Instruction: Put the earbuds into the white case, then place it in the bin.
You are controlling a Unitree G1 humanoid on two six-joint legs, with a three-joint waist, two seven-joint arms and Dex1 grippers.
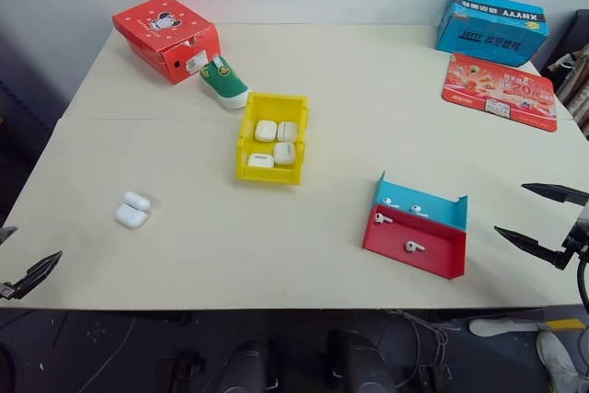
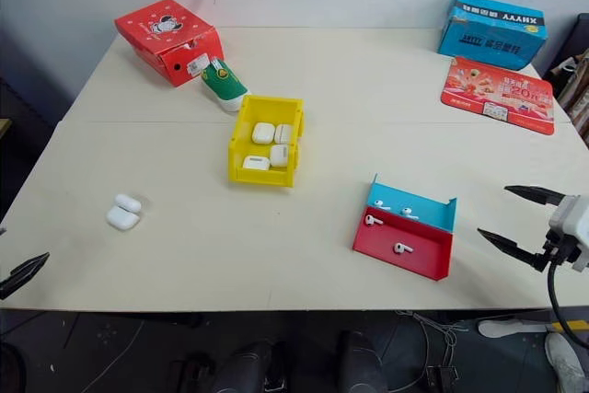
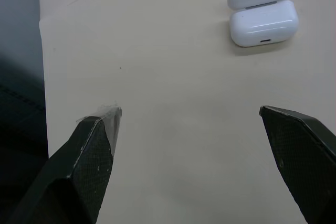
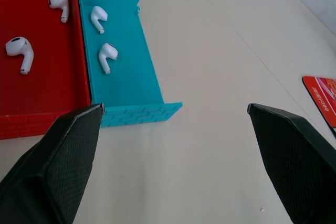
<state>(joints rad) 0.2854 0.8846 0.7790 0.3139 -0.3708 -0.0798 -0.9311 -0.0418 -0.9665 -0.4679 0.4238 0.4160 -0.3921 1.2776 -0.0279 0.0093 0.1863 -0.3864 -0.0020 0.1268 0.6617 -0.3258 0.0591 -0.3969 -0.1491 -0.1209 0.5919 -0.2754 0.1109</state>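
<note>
At the near edge of the pale beige table [image 1: 331, 89], the left gripper [image 3: 191, 116] hung over the left corner with its two black fingers spread wide and nothing between them. The right gripper [image 1: 543, 213] hovered at the right edge, equally wide apart and empty. Just ahead of the left gripper lay the small glossy white case [image 1: 132, 209], its hinged lid flipped open. Beside the right gripper sat a red-and-blue plastic tray [image 1: 416, 225] holding four tiny white earbuds [image 4: 20, 51], two in each half. Further back, mid-table, the bright yellow plastic bin [image 1: 271, 137] contained four other white cases. Beyond it stood a red cardboard box [image 1: 167, 36].
</note>
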